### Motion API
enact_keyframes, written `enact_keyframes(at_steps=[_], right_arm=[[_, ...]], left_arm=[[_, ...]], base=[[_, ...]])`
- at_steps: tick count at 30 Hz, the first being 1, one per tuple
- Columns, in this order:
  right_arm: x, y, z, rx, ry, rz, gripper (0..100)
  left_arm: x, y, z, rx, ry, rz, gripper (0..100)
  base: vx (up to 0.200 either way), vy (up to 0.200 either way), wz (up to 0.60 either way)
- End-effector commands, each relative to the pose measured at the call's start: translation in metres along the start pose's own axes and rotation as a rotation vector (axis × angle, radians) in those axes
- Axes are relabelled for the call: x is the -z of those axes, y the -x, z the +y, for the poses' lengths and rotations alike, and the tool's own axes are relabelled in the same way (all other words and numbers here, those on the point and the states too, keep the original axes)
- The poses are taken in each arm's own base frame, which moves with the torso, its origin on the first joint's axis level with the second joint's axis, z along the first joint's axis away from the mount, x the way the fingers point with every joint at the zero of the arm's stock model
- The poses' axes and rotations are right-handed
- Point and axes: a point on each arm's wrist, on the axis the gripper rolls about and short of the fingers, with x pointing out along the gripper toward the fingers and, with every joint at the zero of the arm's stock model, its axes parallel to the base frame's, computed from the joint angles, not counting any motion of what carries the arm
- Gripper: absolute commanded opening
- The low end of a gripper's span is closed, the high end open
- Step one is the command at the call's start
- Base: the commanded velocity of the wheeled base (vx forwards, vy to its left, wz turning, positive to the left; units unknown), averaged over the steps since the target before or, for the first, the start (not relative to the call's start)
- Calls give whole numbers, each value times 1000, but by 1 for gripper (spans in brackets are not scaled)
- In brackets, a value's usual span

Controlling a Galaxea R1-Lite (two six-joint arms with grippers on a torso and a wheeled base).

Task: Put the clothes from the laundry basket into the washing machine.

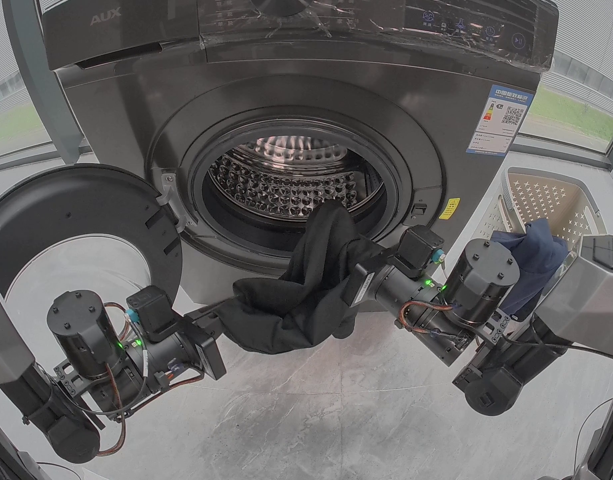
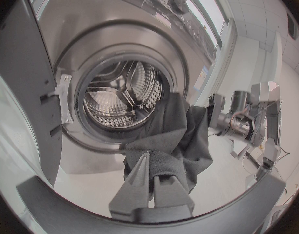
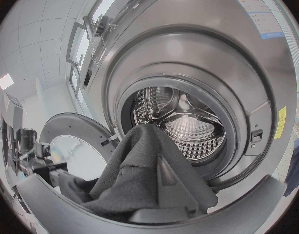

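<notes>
1. Jaws of the left gripper (image 2: 152,171) are clamping one edge of the black garment (image 1: 300,295). In the left wrist view you are seeing the cloth pinched tight between the two fingers (image 2: 139,176).
2. Jaws of the right gripper (image 3: 156,171) are grasping the same garment at a second spot. Fabric is draping over them, so you are seeing just one finger (image 3: 170,179) bare in the right wrist view.
3. You are looking at the garment hanging spread between the two grippers, directly in front of the washing machine (image 1: 400,101). Its left end is sitting low at the left gripper (image 1: 213,321). Its right end is rising to a peak that is overlapping the lower lip of the round opening.
4. You are viewing the drum (image 1: 286,181) past that peak, with its studded steel wall catching the light. The bulk of the garment is hanging outside the opening, sagging toward the floor (image 1: 320,408).
5. You are finding the door (image 1: 73,221) swung fully open on the robot's left, just behind the left arm.
6. You are finding the laundry basket (image 1: 553,201) standing on the robot's right, just beside the machine and behind the right arm. A blue garment (image 1: 536,255) is hanging over its near rim.
</notes>
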Motion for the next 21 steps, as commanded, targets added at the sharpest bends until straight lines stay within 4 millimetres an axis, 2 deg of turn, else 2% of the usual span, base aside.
enact_keyframes(at_steps=[1, 8, 9, 16, 21], right_arm=[[-10, 5, 6, -17, -5, -18, 0], [-9, 6, 7, -18, -5, -13, 0], [-9, 6, 7, -18, -5, -13, 0], [-10, 6, 8, -21, -5, -16, 0], [-11, 5, 8, -20, -5, -21, 0]], left_arm=[[19, -5, 2, -5, 3, 81, 0], [18, -6, 3, 4, 5, 76, 0], [18, -6, 3, 5, 5, 76, 100], [20, -3, 3, 6, 10, 92, 100], [36, 8, -1, 46, 12, 180, 100]], base=[[0, 0, 0], [0, 0, 0], [0, 0, 0], [0, 0, 0], [0, 0, 0]])
